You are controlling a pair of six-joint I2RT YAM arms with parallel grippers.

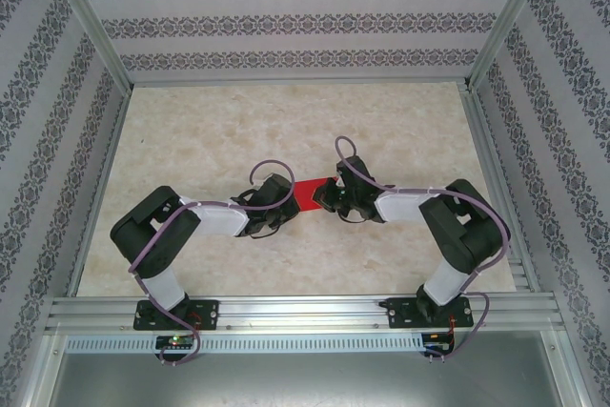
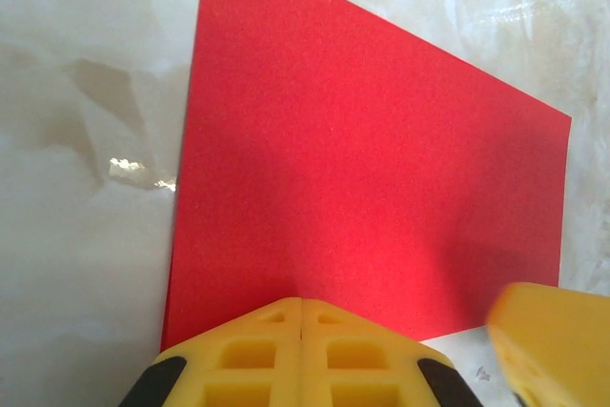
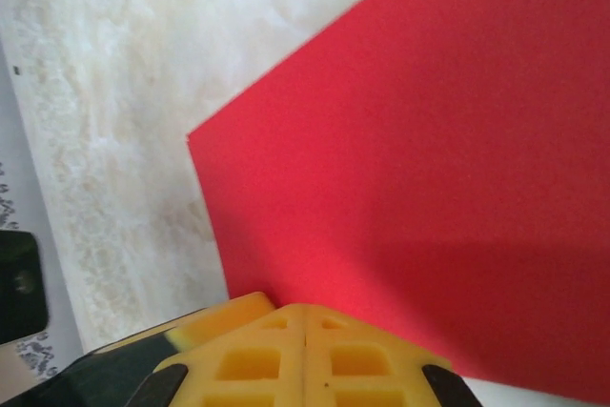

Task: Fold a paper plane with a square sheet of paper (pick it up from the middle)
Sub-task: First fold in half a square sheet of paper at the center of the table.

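Paper (image 1: 307,194): red, flat at centre of marbled worktop (image 1: 191,140), between both arms
Left gripper (image 2: 301,310): fingers pressed together, tips at paper's edge
Right gripper (image 3: 303,316): pressed together, tips at opposite edge; grip on paper unclear

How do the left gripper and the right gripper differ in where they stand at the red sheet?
Seen from above, the left gripper stands left of the square sheet of paper, the right gripper right of it. The left gripper points right, the right gripper left. Both are shut, yellow tips at a paper edge.
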